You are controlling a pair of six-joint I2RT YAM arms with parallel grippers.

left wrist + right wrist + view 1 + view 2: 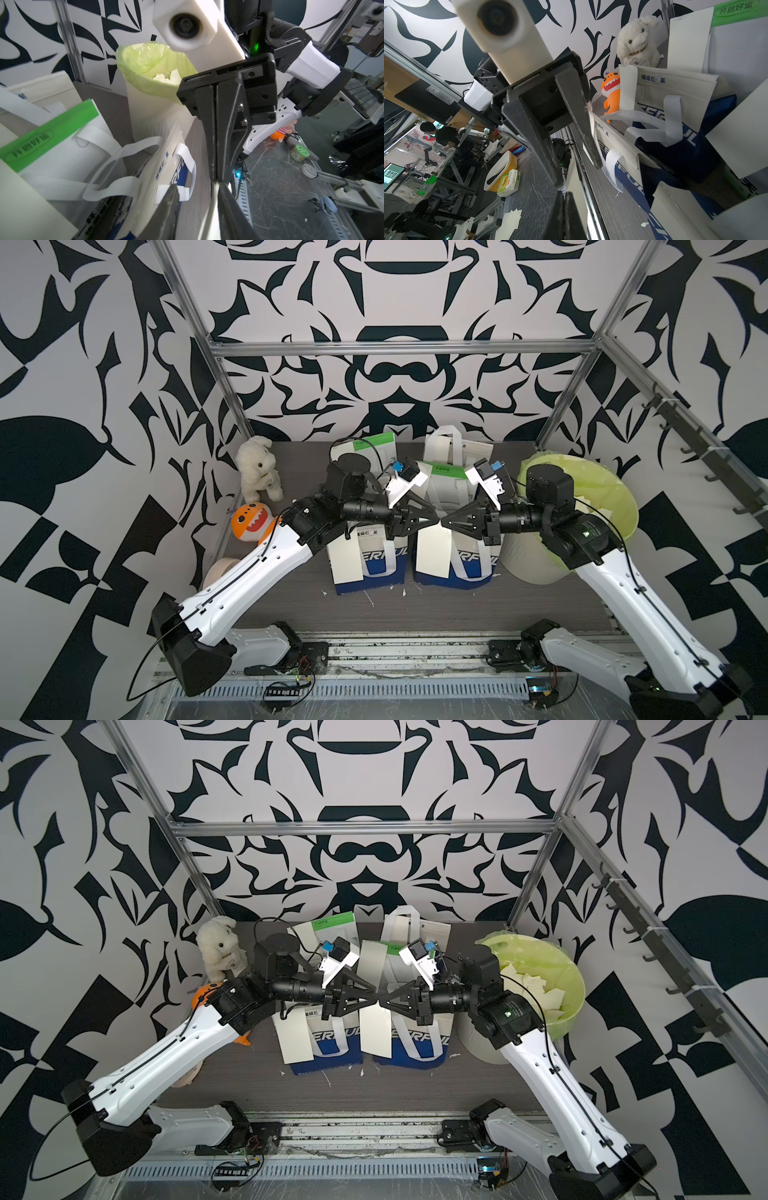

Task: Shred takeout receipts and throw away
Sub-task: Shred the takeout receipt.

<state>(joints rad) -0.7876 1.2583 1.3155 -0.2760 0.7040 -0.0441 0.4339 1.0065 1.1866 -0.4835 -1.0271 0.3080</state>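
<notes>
Meeting tip to tip above bag (473, 572) nearer bin (611, 485). Right end effector (216, 176) clamped, seemingly on top edge of receipt (376, 1033), which hangs down front of that bag; paper seen edge-on, so grip not certain. Left end effector (578, 174) jaws apart, straddling same edge, gripping nothing. Risks: left closes beside paper, not on it; pull slides receipt out of right's pinch instead of tearing; loose piece drops on worktop (457, 614), short of bin.
</notes>
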